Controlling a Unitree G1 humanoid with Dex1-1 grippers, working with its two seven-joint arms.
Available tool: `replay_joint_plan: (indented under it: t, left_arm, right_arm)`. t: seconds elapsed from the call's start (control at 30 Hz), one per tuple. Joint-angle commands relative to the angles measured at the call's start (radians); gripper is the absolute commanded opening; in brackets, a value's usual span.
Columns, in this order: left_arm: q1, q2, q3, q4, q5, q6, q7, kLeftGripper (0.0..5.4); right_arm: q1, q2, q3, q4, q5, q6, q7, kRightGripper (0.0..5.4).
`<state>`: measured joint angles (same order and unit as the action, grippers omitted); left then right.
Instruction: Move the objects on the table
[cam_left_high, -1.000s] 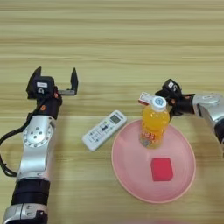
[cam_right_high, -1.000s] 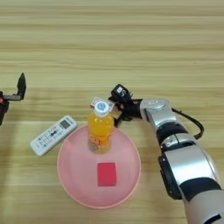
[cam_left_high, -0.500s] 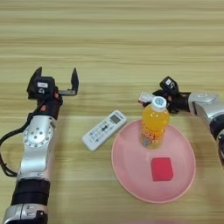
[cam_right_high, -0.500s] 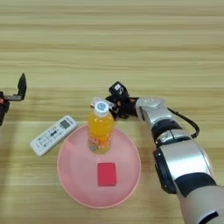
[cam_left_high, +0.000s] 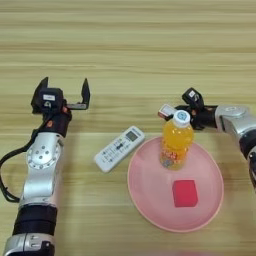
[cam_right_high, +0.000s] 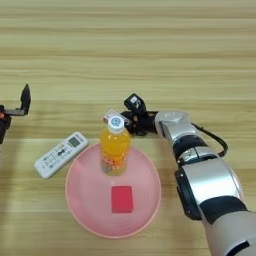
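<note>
A small white-and-red box (cam_left_high: 166, 111) sits just behind the cap of an orange juice bottle (cam_left_high: 176, 144), and my right gripper (cam_left_high: 178, 111) is shut on its right end, reaching in from the right. The bottle stands upright on the far part of a pink plate (cam_left_high: 145, 207). A red cube (cam_left_high: 185, 193) lies on the same plate, nearer to me. Left of the plate, a white remote (cam_left_high: 119, 148) lies slanted on the table (cam_left_high: 125, 45), close to the rim. At the left, my left gripper (cam_left_high: 63, 89) is open with nothing in it.
My left forearm (cam_left_high: 40, 170) runs down the left side of the table. The right forearm (cam_right_high: 200, 165) comes in along the right edge. A black cable (cam_right_high: 215, 142) loops beside the right wrist.
My right gripper has crept slightly left and away from me, staying by the bottle cap with the box at its tips. The left arm, remote, bottle and cube have not moved.
</note>
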<state>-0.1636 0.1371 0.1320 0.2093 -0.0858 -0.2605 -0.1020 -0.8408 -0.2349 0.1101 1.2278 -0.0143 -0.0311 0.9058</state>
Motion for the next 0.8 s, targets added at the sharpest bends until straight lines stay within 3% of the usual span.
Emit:
replay_joint_plan:
  t: [0.03,0.27,0.43,0.6,0.8]
  left_arm:
    - [0.003,0.002,-0.005,0.003,0.007,-0.002,-0.003,5.4]
    - [-0.001,0.002,-0.006,0.011,0.008,-0.005,-0.004,5.4]
    - [-0.005,0.003,-0.006,0.019,0.008,-0.009,-0.004,5.4]
    - [-0.01,0.003,-0.006,0.03,0.009,-0.016,-0.004,5.4]
    - [-0.015,0.005,-0.005,0.038,0.009,-0.021,-0.004,5.4]
  right_arm:
    - [0.034,-0.004,0.008,0.014,-0.026,0.025,0.012,2.09]
    - [0.033,-0.034,-0.024,-0.037,0.002,0.007,0.049,2.09]
    - [0.06,-0.075,-0.06,-0.156,0.044,0.013,0.112,2.09]
    - [0.136,-0.121,-0.083,-0.358,0.095,0.064,0.159,2.09]
    - [0.283,-0.182,-0.101,-0.691,0.166,0.178,0.179,2.09]
